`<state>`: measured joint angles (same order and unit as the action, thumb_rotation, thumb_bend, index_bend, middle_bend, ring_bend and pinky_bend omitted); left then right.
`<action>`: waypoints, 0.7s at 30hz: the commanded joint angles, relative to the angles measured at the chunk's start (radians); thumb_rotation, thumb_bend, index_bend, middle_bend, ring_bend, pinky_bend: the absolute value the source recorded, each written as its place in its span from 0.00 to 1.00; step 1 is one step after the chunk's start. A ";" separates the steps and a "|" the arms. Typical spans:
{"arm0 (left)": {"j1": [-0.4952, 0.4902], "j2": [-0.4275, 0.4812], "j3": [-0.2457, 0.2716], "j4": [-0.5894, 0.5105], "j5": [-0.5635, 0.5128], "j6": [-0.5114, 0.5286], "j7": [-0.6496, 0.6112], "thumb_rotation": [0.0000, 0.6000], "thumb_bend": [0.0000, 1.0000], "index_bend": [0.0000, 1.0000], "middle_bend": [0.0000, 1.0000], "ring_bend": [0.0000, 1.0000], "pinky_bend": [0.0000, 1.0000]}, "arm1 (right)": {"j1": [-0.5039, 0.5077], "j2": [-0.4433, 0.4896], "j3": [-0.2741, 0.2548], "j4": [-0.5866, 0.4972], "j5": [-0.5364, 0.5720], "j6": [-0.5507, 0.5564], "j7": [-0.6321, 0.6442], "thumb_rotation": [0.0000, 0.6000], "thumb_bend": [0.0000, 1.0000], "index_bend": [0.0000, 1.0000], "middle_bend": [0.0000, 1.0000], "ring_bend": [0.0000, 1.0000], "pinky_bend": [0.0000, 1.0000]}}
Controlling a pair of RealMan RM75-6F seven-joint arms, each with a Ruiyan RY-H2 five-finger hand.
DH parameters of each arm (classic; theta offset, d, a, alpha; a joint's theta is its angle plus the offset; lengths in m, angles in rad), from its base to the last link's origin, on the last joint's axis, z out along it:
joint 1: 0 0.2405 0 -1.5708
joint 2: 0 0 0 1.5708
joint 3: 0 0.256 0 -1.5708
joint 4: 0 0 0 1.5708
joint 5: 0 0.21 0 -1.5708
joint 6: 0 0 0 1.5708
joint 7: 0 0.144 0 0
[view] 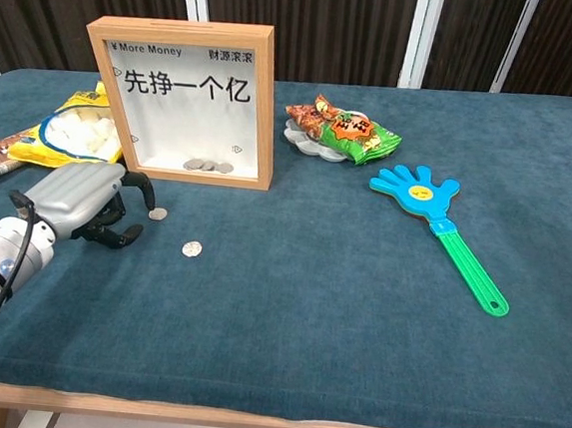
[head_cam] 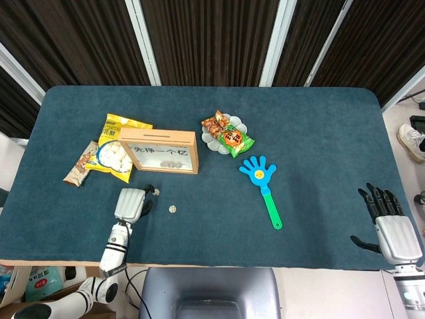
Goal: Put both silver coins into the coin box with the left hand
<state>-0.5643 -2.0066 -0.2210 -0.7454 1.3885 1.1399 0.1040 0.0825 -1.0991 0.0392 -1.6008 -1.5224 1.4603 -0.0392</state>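
Observation:
Two silver coins lie on the blue cloth in front of the wooden coin box [head_cam: 159, 151] [view: 181, 100]. The far coin [head_cam: 156, 192] [view: 158, 214] lies right at the fingertips of my left hand [head_cam: 133, 203] [view: 82, 201]. That hand rests on the cloth with its fingers arched downward and apart, and it holds nothing. The near coin [head_cam: 172, 209] [view: 192, 249] lies apart, to the hand's right. A few coins [view: 208, 165] show inside the box behind its glass. My right hand [head_cam: 392, 229] hovers open at the table's front right edge, far from the coins.
A yellow snack bag [head_cam: 118, 147] [view: 72, 135] and a brown packet [head_cam: 81, 163] lie left of the box. A plate of snack packs [head_cam: 226, 136] [view: 339, 129] and a blue hand clapper [head_cam: 263, 183] [view: 436, 222] sit to its right.

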 commanded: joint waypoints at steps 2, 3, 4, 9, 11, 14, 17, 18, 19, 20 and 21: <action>-0.007 -0.003 -0.006 0.009 -0.018 -0.012 0.015 1.00 0.38 0.42 1.00 1.00 1.00 | 0.001 -0.001 0.000 0.000 0.000 -0.001 -0.002 1.00 0.15 0.00 0.00 0.00 0.00; -0.009 -0.003 -0.006 0.009 -0.022 -0.013 0.017 1.00 0.38 0.42 1.00 1.00 1.00 | 0.001 -0.001 0.000 0.000 0.001 -0.002 -0.003 1.00 0.15 0.00 0.00 0.00 0.00; -0.010 -0.004 -0.007 0.011 -0.025 -0.014 0.021 1.00 0.38 0.42 1.00 1.00 1.00 | 0.001 -0.002 0.001 -0.001 0.001 -0.003 -0.005 1.00 0.15 0.00 0.00 0.00 0.00; -0.016 -0.008 -0.005 0.018 -0.034 -0.017 0.026 1.00 0.38 0.42 1.00 1.00 1.00 | 0.001 -0.002 0.000 0.000 0.002 -0.003 -0.006 1.00 0.15 0.00 0.00 0.00 0.00; -0.020 -0.011 -0.004 0.022 -0.035 -0.017 0.023 1.00 0.38 0.42 1.00 1.00 1.00 | 0.001 -0.002 0.001 -0.001 0.003 -0.004 -0.005 1.00 0.15 0.00 0.00 0.00 0.00; -0.026 -0.016 -0.002 0.031 -0.039 -0.020 0.025 1.00 0.38 0.42 1.00 1.00 1.00 | 0.000 -0.001 0.003 -0.002 0.005 -0.001 -0.004 1.00 0.15 0.00 0.00 0.00 0.00; -0.032 -0.022 -0.003 0.039 -0.043 -0.025 0.022 1.00 0.38 0.42 1.00 1.00 1.00 | -0.001 -0.002 0.004 -0.002 0.008 -0.001 -0.005 1.00 0.15 0.00 0.00 0.00 0.00; -0.034 -0.024 -0.003 0.041 -0.044 -0.026 0.022 1.00 0.38 0.42 1.00 1.00 1.00 | -0.001 -0.002 0.004 -0.003 0.008 -0.001 -0.005 1.00 0.15 0.00 0.00 0.00 0.00; -0.035 -0.026 -0.002 0.044 -0.045 -0.026 0.021 1.00 0.38 0.42 1.00 1.00 1.00 | -0.001 -0.002 0.003 -0.002 0.008 -0.002 -0.006 1.00 0.15 0.00 0.00 0.00 0.00; -0.036 -0.027 -0.002 0.044 -0.045 -0.025 0.019 1.00 0.38 0.42 1.00 1.00 1.00 | 0.000 -0.002 0.003 -0.002 0.007 -0.003 -0.007 1.00 0.15 0.00 0.00 0.00 0.00; -0.037 -0.028 0.000 0.045 -0.044 -0.024 0.019 1.00 0.38 0.42 1.00 1.00 1.00 | 0.000 -0.002 0.003 -0.003 0.008 -0.004 -0.008 1.00 0.15 0.00 0.00 0.00 0.00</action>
<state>-0.6012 -2.0345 -0.2214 -0.7006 1.3443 1.1156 0.1231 0.0828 -1.1012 0.0427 -1.6034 -1.5144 1.4563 -0.0472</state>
